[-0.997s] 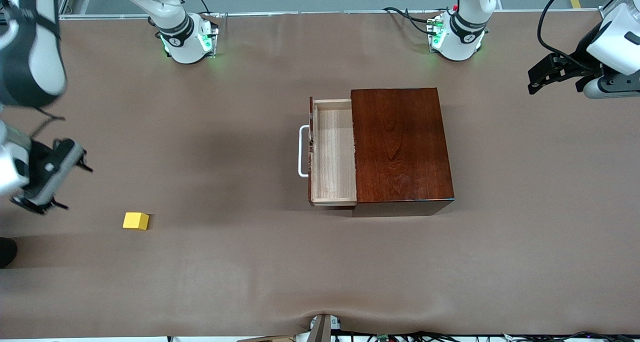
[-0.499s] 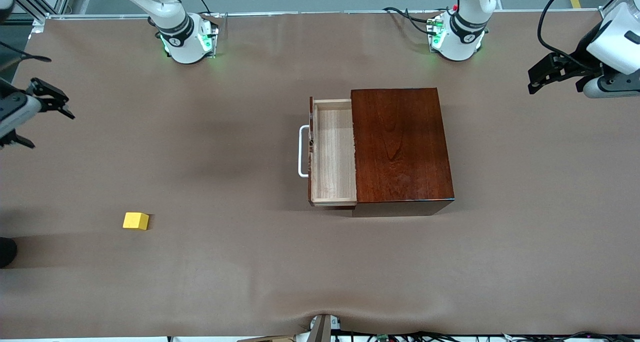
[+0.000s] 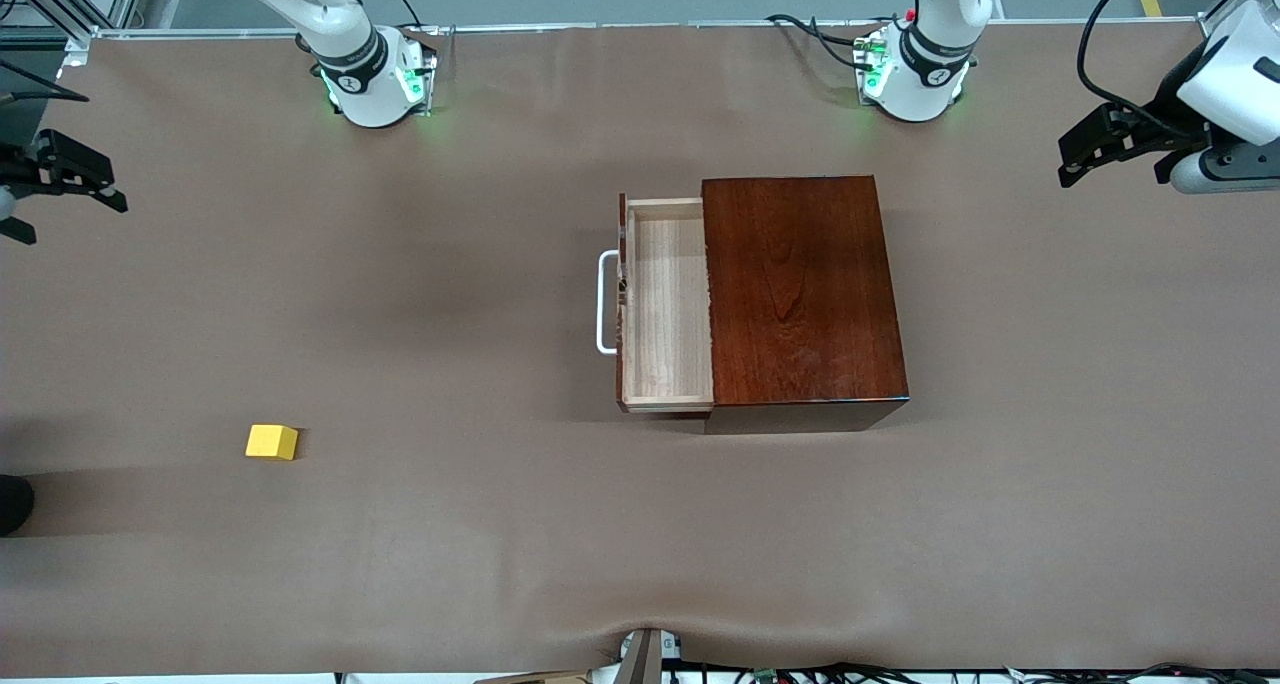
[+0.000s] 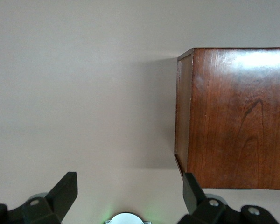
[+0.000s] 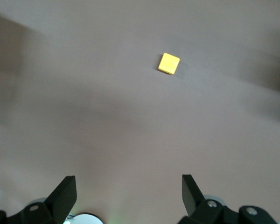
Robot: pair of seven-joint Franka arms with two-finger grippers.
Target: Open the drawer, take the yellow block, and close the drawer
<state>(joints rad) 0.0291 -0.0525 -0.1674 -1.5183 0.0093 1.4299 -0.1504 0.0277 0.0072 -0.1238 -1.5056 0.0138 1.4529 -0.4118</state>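
With the drawer standing open at frame centre and the yellow block lying on the worktop at lower left, you are closing it next: bring the right gripper, fingers apart at the left edge, squarely against the white handle, while the left gripper, also spread, is waiting at upper right.

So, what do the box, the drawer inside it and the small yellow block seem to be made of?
The box looks like dark reddish-brown wood with a glossy varnish: grain lines show and its top reflects light. The drawer, pulled open, looks like pale unfinished wood, matte with fine grain; its handle is a white bar, metal or plastic, unclear which. The yellow block has plain, even faces: painted wood or plastic, I cannot tell.
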